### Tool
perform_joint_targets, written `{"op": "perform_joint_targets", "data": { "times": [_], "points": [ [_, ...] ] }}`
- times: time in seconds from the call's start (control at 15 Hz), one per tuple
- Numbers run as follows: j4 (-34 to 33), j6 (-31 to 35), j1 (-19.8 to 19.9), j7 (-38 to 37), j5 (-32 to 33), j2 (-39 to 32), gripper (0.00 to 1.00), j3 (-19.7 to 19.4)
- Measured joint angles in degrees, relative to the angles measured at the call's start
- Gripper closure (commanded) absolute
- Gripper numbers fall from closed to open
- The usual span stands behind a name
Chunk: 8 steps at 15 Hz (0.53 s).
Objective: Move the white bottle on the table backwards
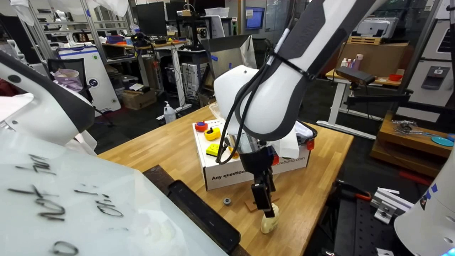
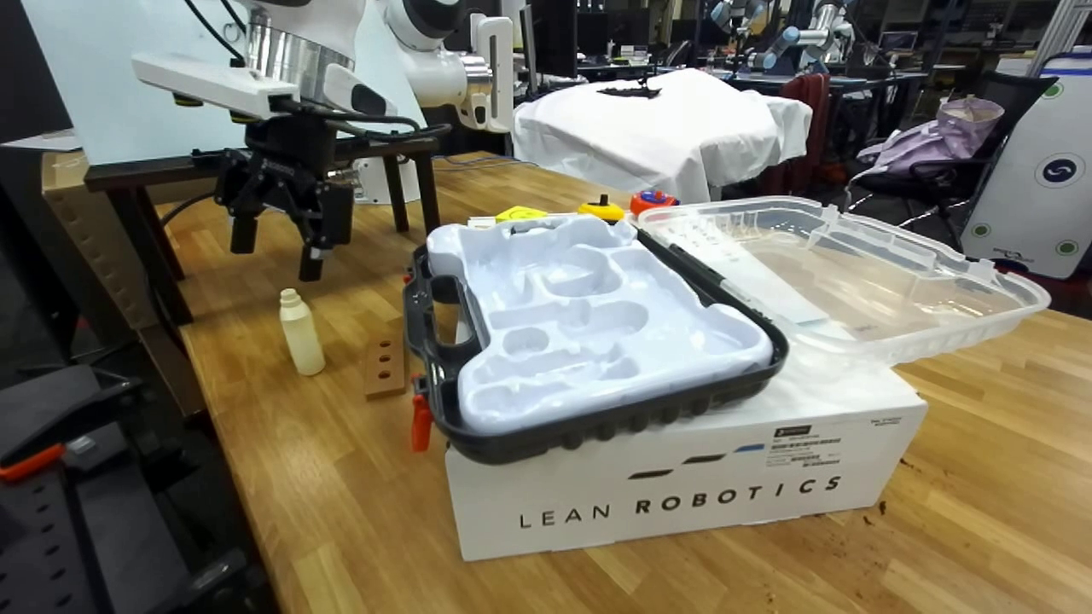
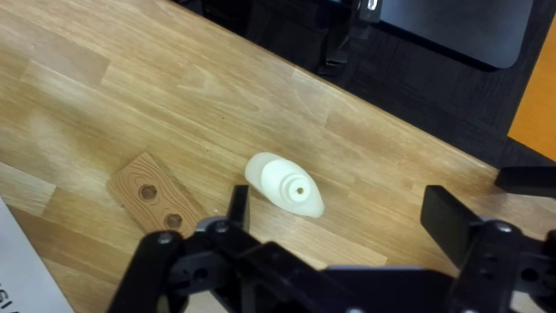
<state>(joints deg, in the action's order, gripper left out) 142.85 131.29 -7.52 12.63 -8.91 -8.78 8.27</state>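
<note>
While looking down through the wrist view, see the white bottle upright at mid-frame on the table, near the wooden block at lower left. Note the gripper across the lower frame with fingers spread wide, clear of the bottle.

Above the claw, the arm slants down to the wrist, which sits just over it, while the claw itself points downward, its two fingers spread wide apart and facing each other.
</note>
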Motion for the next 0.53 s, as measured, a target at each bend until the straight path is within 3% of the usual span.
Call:
{"op": "perform_joint_targets", "data": {
  "times": [0.2, 0.53],
  "points": [
    [1.21, 0.17, 0.28, 8.79, -5.26, -0.04, 0.0, 0.6],
    [1.31, 0.17, 0.39, 10.13, -5.54, -0.03, 0.0, 0.61]
  ]
}}
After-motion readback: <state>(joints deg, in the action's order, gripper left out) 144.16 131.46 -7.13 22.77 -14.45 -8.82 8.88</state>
